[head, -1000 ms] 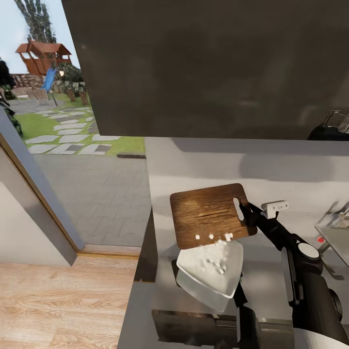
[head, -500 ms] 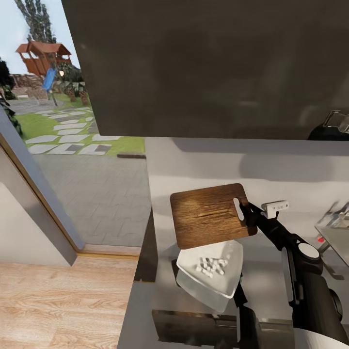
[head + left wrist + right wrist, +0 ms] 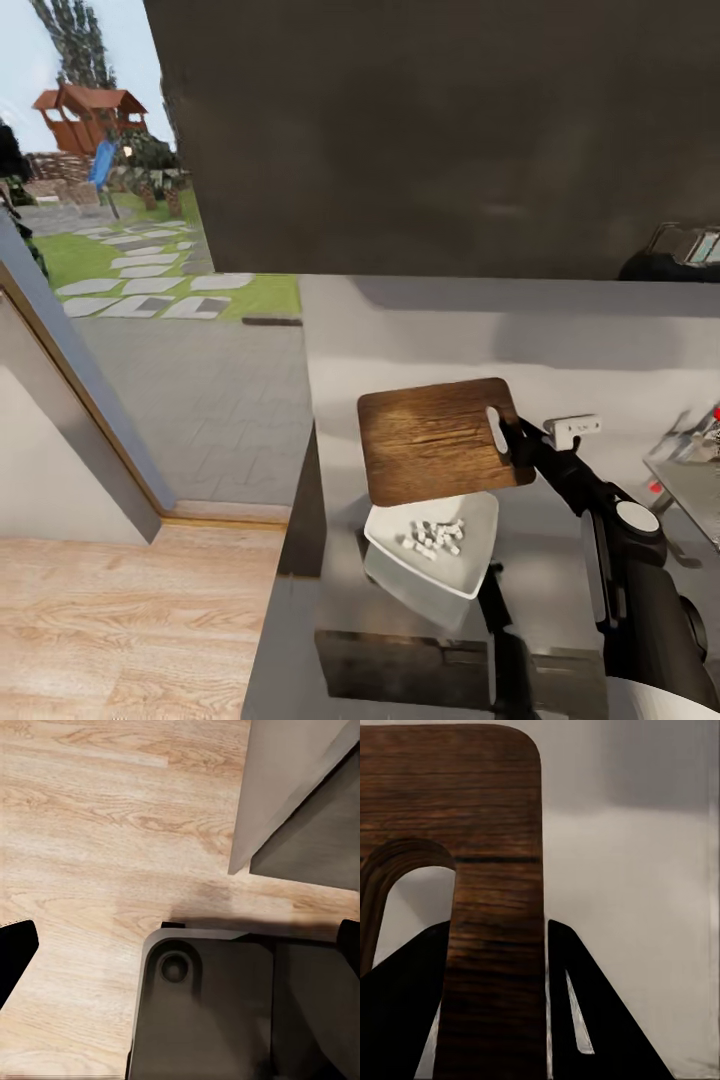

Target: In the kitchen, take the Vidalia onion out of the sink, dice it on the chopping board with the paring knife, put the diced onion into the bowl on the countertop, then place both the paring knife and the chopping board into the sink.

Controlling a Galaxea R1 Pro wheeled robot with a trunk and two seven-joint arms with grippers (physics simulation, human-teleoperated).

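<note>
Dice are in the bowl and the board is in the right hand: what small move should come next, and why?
Probably carry the chopping board toward the sink. The right hand grips it by the handle end, its surface looks bare, and the diced onion lies in the bowl.

Dark brown grained chopping board (image 3: 435, 437), white bowl (image 3: 440, 545) with white diced onion (image 3: 432, 536), glossy grey countertop (image 3: 420, 330).
</note>
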